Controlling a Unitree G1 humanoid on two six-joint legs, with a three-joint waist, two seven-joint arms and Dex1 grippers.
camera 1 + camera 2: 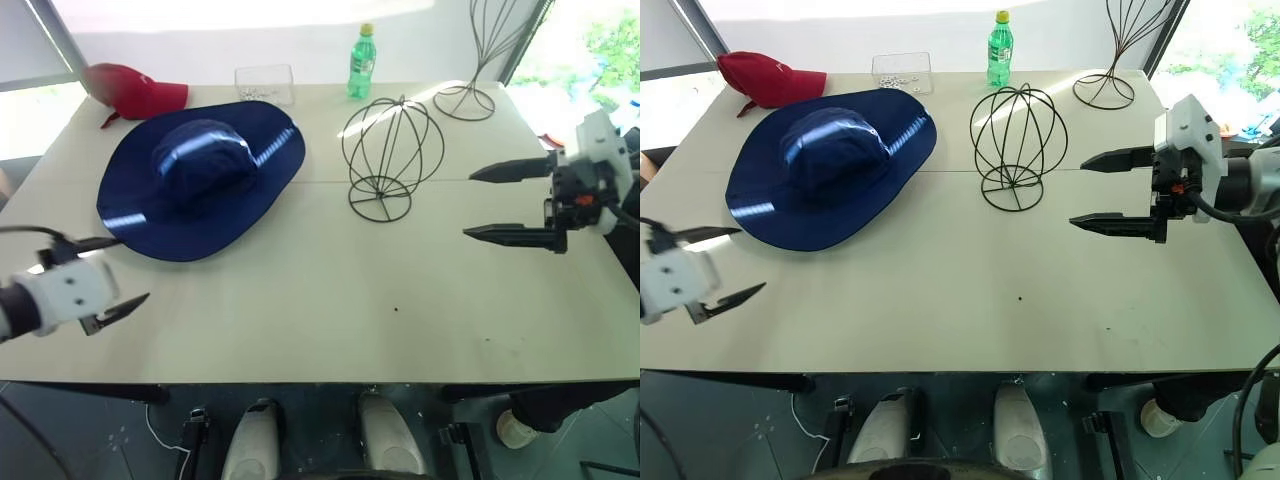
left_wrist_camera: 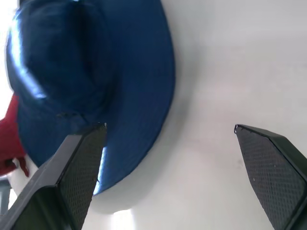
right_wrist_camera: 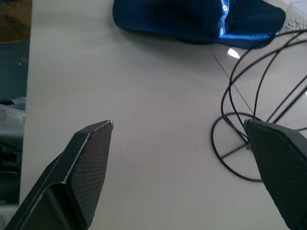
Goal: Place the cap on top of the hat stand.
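The navy-blue wide-brimmed cap [image 1: 200, 175] lies flat on the white table [image 1: 330, 300], left of centre. To its right stands the hat stand [image 1: 390, 155], a short black wire globe on a ring base, with nothing on it. My left gripper [image 1: 122, 272] hovers open at the table's near left, just in front of the cap's brim [image 2: 144, 96]. My right gripper [image 1: 468, 203] is open at the right, its fingers pointing left toward the hat stand [image 3: 259, 96], a short gap away.
A red baseball cap [image 1: 135, 92] lies at the far left corner. A clear plastic box [image 1: 265, 83] and a green bottle [image 1: 361, 62] stand along the back edge. A taller wire stand [image 1: 480, 60] rises at the back right.
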